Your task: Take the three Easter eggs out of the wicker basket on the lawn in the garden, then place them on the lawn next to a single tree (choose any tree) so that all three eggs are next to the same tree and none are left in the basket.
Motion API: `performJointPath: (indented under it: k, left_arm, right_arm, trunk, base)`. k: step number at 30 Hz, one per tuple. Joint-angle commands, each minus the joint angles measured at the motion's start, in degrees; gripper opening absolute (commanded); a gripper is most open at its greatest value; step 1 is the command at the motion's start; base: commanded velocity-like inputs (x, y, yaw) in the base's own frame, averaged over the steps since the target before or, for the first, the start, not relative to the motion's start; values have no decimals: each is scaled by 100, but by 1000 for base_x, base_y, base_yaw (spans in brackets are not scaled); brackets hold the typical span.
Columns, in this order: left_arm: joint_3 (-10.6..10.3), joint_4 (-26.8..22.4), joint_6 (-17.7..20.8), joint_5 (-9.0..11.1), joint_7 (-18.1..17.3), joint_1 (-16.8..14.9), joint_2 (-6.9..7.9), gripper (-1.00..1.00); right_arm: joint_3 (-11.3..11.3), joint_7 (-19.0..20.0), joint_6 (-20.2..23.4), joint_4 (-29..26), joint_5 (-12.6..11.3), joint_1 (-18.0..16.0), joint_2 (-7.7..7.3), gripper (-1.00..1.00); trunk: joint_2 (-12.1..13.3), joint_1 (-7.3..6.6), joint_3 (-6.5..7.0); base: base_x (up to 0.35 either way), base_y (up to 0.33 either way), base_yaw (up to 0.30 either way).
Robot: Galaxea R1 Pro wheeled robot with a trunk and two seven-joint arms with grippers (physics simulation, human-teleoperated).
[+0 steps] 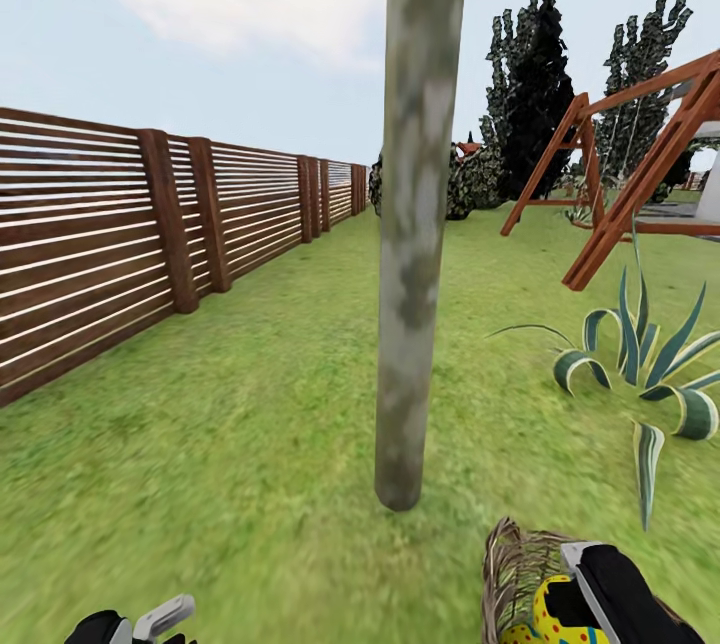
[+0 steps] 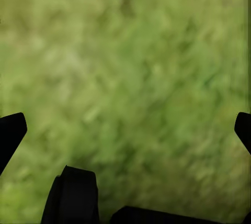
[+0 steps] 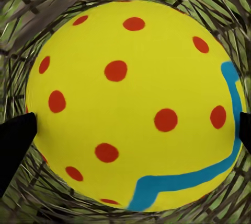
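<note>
Right gripper point(image 1: 600, 596) is down in the round brown woven wicker basket point(image 1: 508, 564), and directly ahead of its fingers sits a small yellow Easter egg with red dots and a blue-green zigzag band point(image 3: 133, 104). In the right wrist view that egg lies squarely between the two black fingertips point(image 3: 15, 140), one tip at each flank; the jaws are spread wide, though I cannot tell whether the pads actually touch the shell. Basket weave rings the egg on all sides. From the head view a second patch of yellow egg point(image 1: 522, 634) shows just beside the first, both inside the basket.

Forward and to the left of that gripper, near the basket, stands the slim mottled grey-green tree trunk point(image 1: 412, 224), rising from the mottled green lawn point(image 1: 250, 444).

Left gripper point(image 2: 125, 130) hangs over bare grass, fingers spread wide apart, nothing between them.

Brown horizontal-slat wooden fence point(image 1: 120, 224) runs off to the left, a spiky striped plant point(image 1: 640, 364) and a wooden swing frame point(image 1: 640, 174) sit to the right.
</note>
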Motion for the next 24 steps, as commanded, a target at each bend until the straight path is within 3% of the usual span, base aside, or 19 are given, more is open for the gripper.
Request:
performJointPath:
  k: [1, 9, 16, 24]
  left_arm:
    - [16, -5, 28, -11, -20, -3, -2, 100]
    - [24, -4, 28, -11, -20, -3, -7, 100]
    - [17, 4, 29, -11, -20, -3, -19, 100]
    - [16, 4, 28, -11, -20, -3, -20, 100]
  right_arm:
    - [-4, 26, 24, -3, 28, -3, 4, -100]
    - [-13, 35, 31, -11, 21, -3, -45, -100]
    - [-13, 35, 32, -11, 27, -3, -46, -100]
    - [-6, 27, 32, -9, 29, -3, -5, -100]
  trunk:
    - [39, -24, 15]
    - [79, -46, 81]
    - [360, -199, 247]
    - [680, -375, 396]
  base:
    - [0, 0, -105]
    - [0, 0, -217]
    - [0, 0, -225]
    - [0, 0, -24]
